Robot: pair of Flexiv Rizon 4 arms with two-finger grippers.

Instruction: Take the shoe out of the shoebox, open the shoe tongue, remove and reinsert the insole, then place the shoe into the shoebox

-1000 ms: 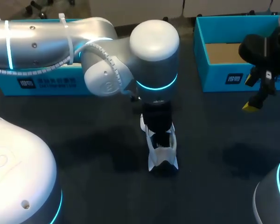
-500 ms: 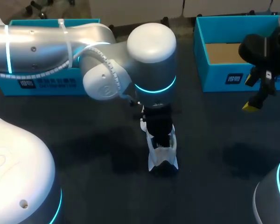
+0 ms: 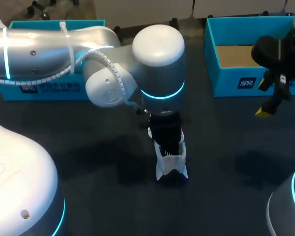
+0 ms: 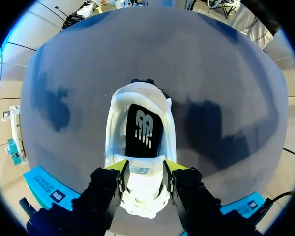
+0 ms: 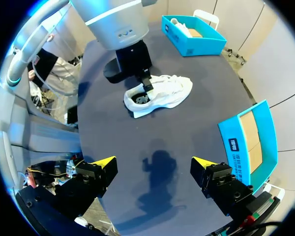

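White shoe [image 4: 140, 183], black insole [image 4: 143, 130] inside

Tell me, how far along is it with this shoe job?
Done: the shoe is out of the shoebox and stands on the table. In hand: the left arm's jaws close on the tongue from both sides, apparently to open it. Left: the dark insole lies inside, so taking it out, refitting it and boxing the shoe are not yet done. The right arm's jaws hang open, holding nothing, near the shoebox.
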